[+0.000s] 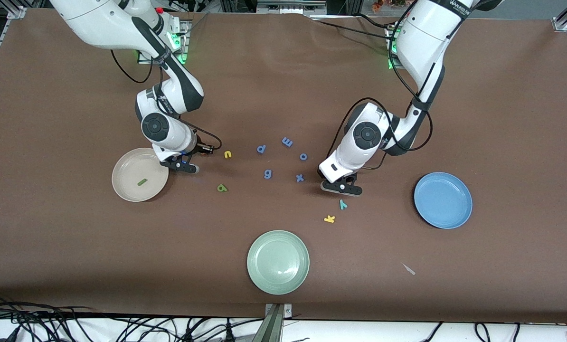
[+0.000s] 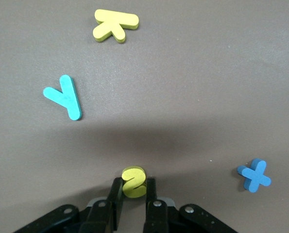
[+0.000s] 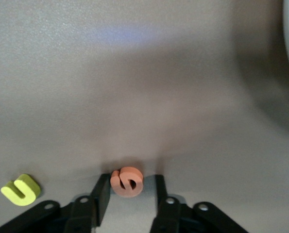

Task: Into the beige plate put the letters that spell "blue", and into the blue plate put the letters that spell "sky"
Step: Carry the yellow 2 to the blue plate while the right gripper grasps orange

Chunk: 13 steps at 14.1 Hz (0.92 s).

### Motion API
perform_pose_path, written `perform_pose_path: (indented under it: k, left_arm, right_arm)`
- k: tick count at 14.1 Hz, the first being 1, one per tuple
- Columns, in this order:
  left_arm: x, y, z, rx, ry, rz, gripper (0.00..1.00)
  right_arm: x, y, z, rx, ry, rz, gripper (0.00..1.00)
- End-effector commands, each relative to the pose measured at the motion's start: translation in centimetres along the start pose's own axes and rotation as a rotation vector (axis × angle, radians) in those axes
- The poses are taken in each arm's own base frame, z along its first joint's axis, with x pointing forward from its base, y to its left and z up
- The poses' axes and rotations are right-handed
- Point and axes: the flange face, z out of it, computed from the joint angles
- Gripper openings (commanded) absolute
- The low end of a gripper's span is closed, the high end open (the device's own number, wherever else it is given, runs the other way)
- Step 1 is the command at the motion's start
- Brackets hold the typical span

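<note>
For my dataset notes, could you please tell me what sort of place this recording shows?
Most likely a robotics lab bench: a brown-covered table framed with aluminium rails, loose black cables along its edge, and small foam letters like the yellow foam k laid out for sorting.

The whole table (image 1: 51, 247) is seen from high up in the front view, looking down and across at the two robot bases along the top. Both arms and all three plates are taken in from far off.

The left wrist view is taken from close above the table, looking down past the left gripper (image 2: 133, 194). The k (image 2: 115, 24), the y (image 2: 64, 96) and the x (image 2: 254, 175) are shared with the front view.

The right wrist view is also taken close and low, past the right gripper (image 3: 129, 194). The u (image 3: 21, 189) is shared with the front view.
</note>
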Motion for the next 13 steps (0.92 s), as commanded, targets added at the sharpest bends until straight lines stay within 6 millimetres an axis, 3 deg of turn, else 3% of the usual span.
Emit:
perform_pose_path:
  k: [1,3,4,8,11,12,13]
  left_arm:
    - [1.3,-0.6,-2.9,-0.012,0.037,-0.002,0.15]
    - [2.0,-5.4,-6.6,0.015,0.031,-0.006,0.15]
    - [2.2,-8.8,-8.2,0.023,0.018,0.013,0.15]
    - [0.8,-20.6,-13.2,0.032,-0.004,0.140,0.15]
    - [-1.4,-29.8,-14.0,0.032,-0.052,0.265,0.16]
    - [-1.7,-31.7,-13.6,0.032,-0.054,0.284,0.18]
    - [-1.8,-31.9,-13.4,0.032,-0.056,0.285,0.25]
  right_arm:
    - [-0.3,0.2,1.1,-0.011,-0.003,-0.007,0.37]
    - [-0.2,0.2,1.3,-0.012,-0.006,-0.008,0.36]
    - [-0.1,0.2,1.1,-0.010,-0.004,-0.006,0.34]
    - [0.0,0.0,0.9,-0.007,0.000,-0.006,0.32]
    - [0.4,-0.2,0.3,-0.003,0.007,-0.004,0.28]
    - [0.5,-0.3,0.3,-0.002,0.008,-0.002,0.28]
    - [0.5,-0.3,0.2,-0.001,0.009,-0.002,0.28]
